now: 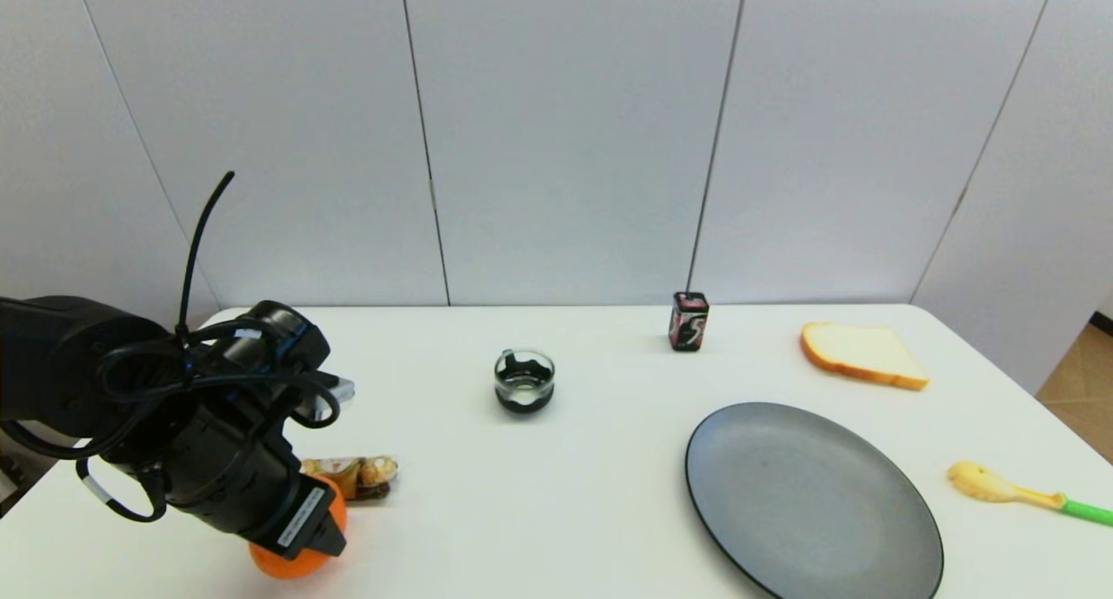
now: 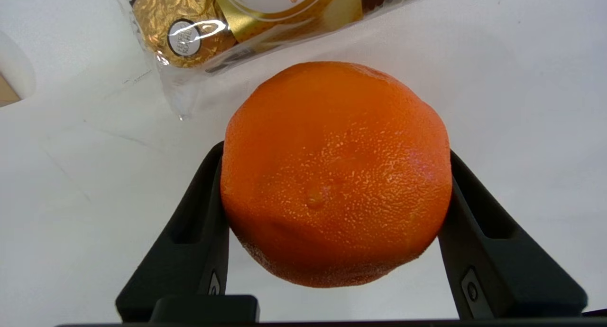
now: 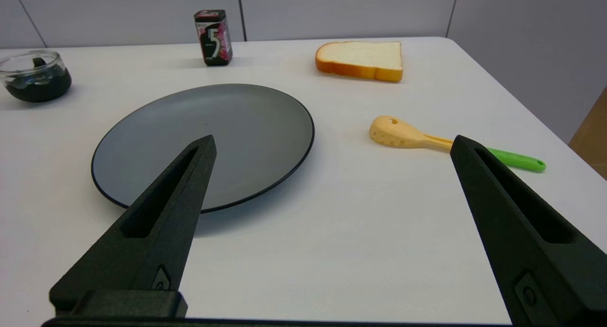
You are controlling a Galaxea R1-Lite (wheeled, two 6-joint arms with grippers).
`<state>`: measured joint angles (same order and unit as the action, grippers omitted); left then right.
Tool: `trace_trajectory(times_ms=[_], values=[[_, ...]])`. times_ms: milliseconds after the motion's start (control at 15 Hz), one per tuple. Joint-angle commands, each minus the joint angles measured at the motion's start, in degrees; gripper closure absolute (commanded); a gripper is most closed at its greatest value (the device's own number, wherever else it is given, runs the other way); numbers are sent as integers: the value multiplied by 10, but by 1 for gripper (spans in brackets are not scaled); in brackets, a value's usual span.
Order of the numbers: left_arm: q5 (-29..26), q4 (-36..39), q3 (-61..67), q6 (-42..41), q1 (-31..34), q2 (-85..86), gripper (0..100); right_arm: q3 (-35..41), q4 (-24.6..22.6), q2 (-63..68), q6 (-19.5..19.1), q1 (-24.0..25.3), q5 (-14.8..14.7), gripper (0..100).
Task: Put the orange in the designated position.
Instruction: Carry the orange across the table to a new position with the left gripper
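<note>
— Orange [image 1: 291, 562] position, from the head view?
— It is seen at the near left corner of the white table [image 1: 591, 495], mostly covered by the left gripper [image 1: 315, 529], with a pack of gold-wrapped chocolates [image 1: 356, 475] just behind it. A glass cup [image 1: 524, 379] is placed mid-table, a small printed box [image 1: 689, 321] farther back, a bread slice [image 1: 863, 355] at the far right, a dark grey plate [image 1: 813, 503] near right, and a yellow spoon with a green handle [image 1: 1017, 492] beside the plate.
— And the left wrist view?
— The orange [image 2: 335, 172] is clamped between the 2 black fingers [image 2: 189, 241], each pressed to 1 side of it (whether it rests on the table cannot be told). The chocolate pack [image 2: 227, 23] is seen close beyond it.
— The right wrist view?
— The right gripper [image 3: 332, 144] is held above the table near the plate [image 3: 204, 142], fingers [image 3: 156, 232] spread wide with nothing between them. The spoon [image 3: 412, 136], bread [image 3: 363, 59], box [image 3: 213, 37] and cup [image 3: 34, 76] are all visible beyond.
</note>
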<state>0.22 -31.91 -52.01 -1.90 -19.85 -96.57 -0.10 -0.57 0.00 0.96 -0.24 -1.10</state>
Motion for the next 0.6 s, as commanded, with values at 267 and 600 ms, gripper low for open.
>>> trace_trajectory(times_ms=[267,600], values=[[0,-6,-3,0,0,-8,100,0,0,0,0,0,0,0],[0,-5,-3,0,0,-8,100,0,0,0,0,0,0,0]])
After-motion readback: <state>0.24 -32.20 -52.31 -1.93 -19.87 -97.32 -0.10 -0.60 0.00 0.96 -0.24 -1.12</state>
